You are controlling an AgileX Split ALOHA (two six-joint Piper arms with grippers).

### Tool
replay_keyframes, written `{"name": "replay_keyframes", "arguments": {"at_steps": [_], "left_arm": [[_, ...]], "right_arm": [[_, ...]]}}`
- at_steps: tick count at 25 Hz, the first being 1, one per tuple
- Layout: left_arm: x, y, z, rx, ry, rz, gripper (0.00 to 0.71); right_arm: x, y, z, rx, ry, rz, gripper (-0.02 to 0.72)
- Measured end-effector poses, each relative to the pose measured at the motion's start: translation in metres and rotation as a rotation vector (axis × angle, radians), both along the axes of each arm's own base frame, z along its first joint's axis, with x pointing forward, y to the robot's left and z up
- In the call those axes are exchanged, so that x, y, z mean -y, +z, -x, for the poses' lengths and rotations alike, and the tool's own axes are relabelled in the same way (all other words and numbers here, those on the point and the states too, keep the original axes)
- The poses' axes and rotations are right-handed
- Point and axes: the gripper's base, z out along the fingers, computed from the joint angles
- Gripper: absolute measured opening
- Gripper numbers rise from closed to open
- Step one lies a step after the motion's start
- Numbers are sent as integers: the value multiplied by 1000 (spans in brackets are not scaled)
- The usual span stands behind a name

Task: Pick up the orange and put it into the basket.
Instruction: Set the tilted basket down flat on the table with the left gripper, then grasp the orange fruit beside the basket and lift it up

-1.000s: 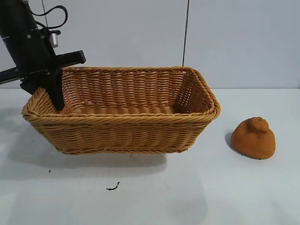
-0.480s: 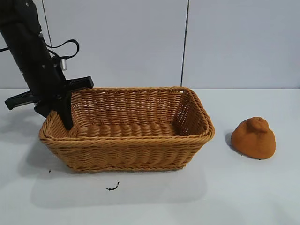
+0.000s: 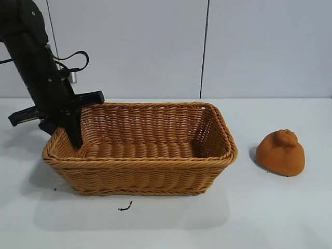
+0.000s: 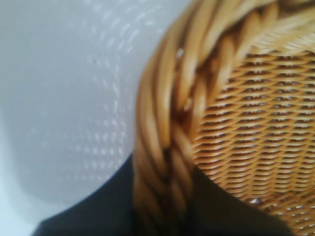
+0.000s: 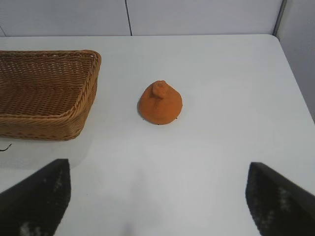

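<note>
basket (image 3: 140, 155) now lower, resting flat, left hand (image 3: 72, 132) at its rim

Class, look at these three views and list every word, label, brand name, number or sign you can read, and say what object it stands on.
None: no view shows readable text.
basket: plain wicker, no label.
orange: bare surface, no sticker.
left gripper: black, no lettering shows.
table: only a small dark squiggle, not writing.

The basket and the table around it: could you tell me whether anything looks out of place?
Nothing is spilled or damaged. The basket sits flat with the left hand straddling its end rim. The orange rests upright on the table. Only oddity: a small dark scrap in front of the basket.
</note>
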Motion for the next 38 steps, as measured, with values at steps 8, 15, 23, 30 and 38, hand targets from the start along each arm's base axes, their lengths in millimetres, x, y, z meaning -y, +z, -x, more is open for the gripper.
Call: {"name": "replay_keyframes", "arguments": {"at_steps": [8,15,23,30,38], "left_arm": [[0,12,2,16,-5,3,655],[-6,80,6,117,-62,-32,668],[-39,122,2,218,-53,-155,668],[-115,120,-2,173,62,-274,668],[-138,123,1,170,95,-281,668]], "right_arm": [[0,0,0,0,0,0,661],[0,0,0,0,0,0,661],[0,0,0,1,0,0,661],[0,0,0,1,0,0,661],[0,0,0,1,0,0,661]]}}
